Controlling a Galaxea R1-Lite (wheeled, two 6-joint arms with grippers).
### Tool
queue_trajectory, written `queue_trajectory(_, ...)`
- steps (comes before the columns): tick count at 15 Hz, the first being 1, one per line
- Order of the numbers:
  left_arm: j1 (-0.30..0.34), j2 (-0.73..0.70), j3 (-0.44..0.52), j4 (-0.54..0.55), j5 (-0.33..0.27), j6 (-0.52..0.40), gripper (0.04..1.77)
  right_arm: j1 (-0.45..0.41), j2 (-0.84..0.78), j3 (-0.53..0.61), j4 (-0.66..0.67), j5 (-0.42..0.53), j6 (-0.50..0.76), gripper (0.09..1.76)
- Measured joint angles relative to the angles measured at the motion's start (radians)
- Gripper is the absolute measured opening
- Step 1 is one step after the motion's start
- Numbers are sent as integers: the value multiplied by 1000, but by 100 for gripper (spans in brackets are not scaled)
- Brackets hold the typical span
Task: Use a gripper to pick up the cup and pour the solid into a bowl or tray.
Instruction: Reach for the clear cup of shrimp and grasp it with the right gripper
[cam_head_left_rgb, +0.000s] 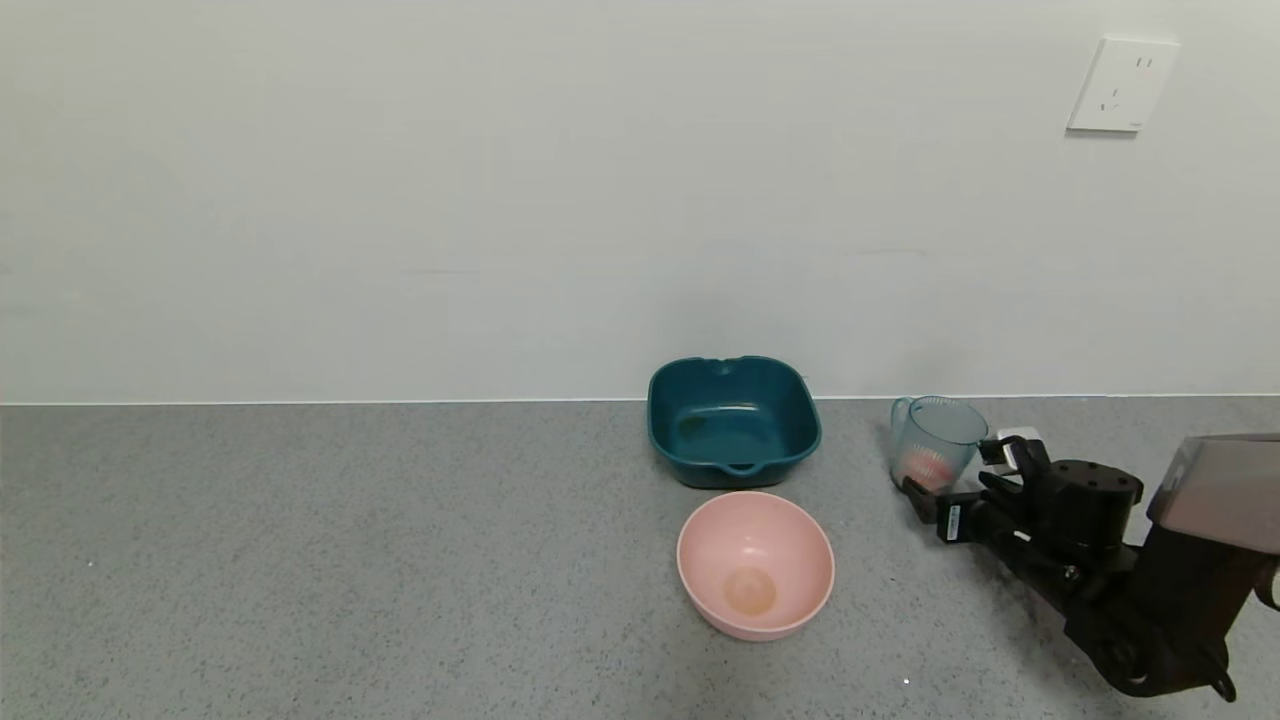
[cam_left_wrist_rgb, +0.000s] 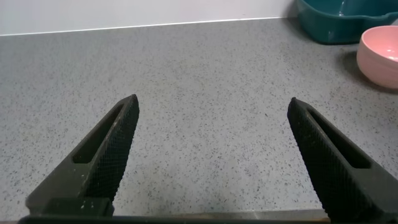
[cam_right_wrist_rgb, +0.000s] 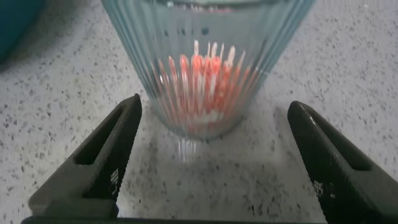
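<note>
Reaching in low from the table's right edge, right gripper (cam_head_left_rgb: 950, 478), fingers spread wide, nothing held. Cup (cam_head_left_rgb: 933, 440) stands upright straight ahead, just beyond the fingertips, not yet between them; solid (cam_right_wrist_rgb: 202, 81) in its bottom. Teal dish (cam_head_left_rgb: 733, 420) farther left, by the back edge. Left gripper (cam_left_wrist_rgb: 211, 118) spread, idle, well apart.

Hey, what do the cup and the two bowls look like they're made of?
Cup: translucent ribbed plastic, probably; the pieces show through its wall. Teal dish: smooth, slightly glossy plastic by its sheen. Pink bowl: matte plastic, apparently, though ceramic can't be ruled out.
</note>
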Motion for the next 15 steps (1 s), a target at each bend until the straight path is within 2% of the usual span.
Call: queue_trajectory(15,0,0,0,0,0,0,172,1,73,-227,76,-9,-5,171)
